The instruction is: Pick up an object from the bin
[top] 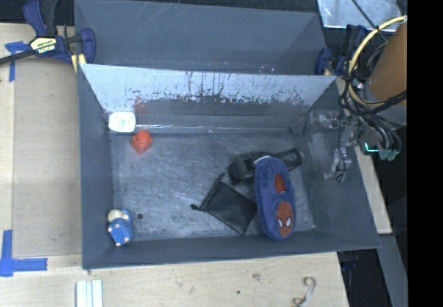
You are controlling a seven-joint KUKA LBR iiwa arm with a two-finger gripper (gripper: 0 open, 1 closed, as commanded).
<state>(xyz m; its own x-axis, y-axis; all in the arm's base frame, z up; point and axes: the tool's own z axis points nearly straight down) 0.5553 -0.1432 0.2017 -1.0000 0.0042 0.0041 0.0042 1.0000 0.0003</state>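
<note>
Biggest thing first: the bin (208, 98), and in it the blue slipper (275, 196) with the red spider faces, lying lengthways. That's your landmark. A black flap (228, 207) lies touching the slipper's left side, and a black strap (243, 167) sits at its top end, touching it too. Your gripper (339, 171) hangs just right of the slipper, over the bin's sloped wall and not over any item. I can't tell how far open it is, and I see nothing in it. The slipper is the nearest pick, I'd say. Well left of it are a red block (141, 141), a white lump (122, 122) just above that, and a little blue figure (120, 226) down in the corner. What could bite you: drop straight down from there and you'd likely hit the wall. The slipper is wide and soft, so a grab across it may slip off, or snag the strap and drag the flap along.
</note>
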